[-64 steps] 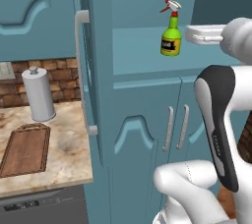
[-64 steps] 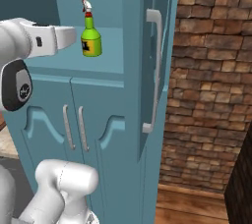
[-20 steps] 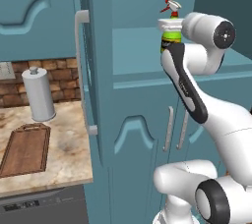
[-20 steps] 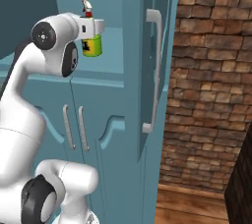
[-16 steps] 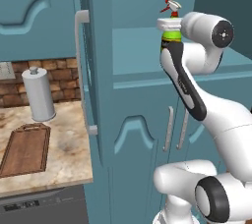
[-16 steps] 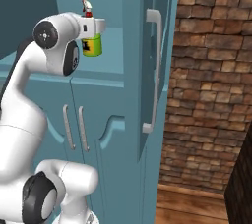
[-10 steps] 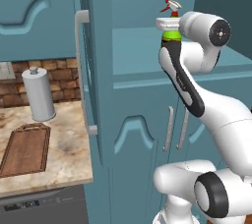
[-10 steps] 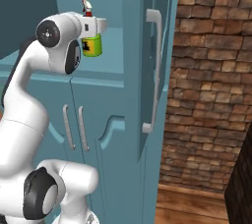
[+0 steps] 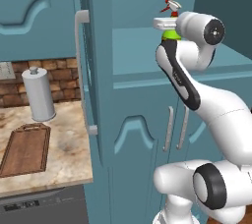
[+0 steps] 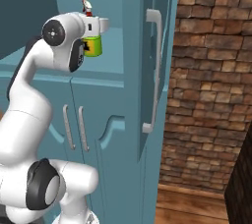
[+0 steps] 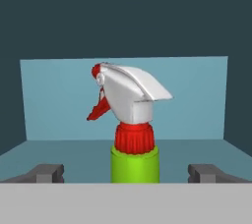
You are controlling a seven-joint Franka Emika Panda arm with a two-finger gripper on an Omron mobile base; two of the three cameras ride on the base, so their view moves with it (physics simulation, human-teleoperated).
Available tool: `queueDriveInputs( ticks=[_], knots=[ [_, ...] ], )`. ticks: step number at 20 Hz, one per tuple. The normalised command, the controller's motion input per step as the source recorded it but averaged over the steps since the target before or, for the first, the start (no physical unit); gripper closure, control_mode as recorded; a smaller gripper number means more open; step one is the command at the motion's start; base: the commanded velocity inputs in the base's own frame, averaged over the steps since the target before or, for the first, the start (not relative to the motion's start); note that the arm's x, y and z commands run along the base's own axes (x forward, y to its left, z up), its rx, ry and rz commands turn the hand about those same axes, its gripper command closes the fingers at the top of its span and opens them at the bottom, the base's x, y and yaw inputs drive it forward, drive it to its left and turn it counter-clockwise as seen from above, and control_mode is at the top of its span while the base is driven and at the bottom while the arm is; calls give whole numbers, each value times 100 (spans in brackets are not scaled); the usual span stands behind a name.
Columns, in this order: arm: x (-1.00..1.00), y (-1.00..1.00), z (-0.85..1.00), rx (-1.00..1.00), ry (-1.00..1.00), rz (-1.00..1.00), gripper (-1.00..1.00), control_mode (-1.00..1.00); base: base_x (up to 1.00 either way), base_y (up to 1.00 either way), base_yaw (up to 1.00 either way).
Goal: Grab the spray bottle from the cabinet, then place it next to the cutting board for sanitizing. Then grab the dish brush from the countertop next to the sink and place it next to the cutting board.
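Left base view: the arm reaches up to the open shelf of the cabinet (image 9: 138,46), its hand in front of the spray bottle (image 9: 171,16) standing upright there; the cutting board (image 9: 25,148) lies on the countertop (image 9: 69,154) beside a paper-towel roll (image 9: 38,95). Right base view: the bottle's green body and yellow label show just beyond the hand. Hand view: the gripper (image 11: 130,173) is spread wide, one fingertip either side of the bottle's neck, neither touching it.

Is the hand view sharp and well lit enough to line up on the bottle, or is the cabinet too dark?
Hand view: spray bottle sharp and bright, no glare; cabinet recess above falls dark. Right base view: evenly lit, arm partly covers the bottle's label.
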Motion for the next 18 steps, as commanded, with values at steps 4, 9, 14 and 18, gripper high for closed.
queueDriveInputs(
  ticks=[4, 9, 14, 18],
  knots=[
    [17, 0, -3, 0, 0, 0, -100, -100, 0, 0, 0],
    [25, 0, -9, 0, 0, 0, -100, -100, 0, 0, 0],
    [1, 0, 0, 0, -2, 0, 100, -100, 0, 0, 0],
    [0, 0, 0, 0, -3, 0, 100, -100, 0, 0, 0]
  ],
)
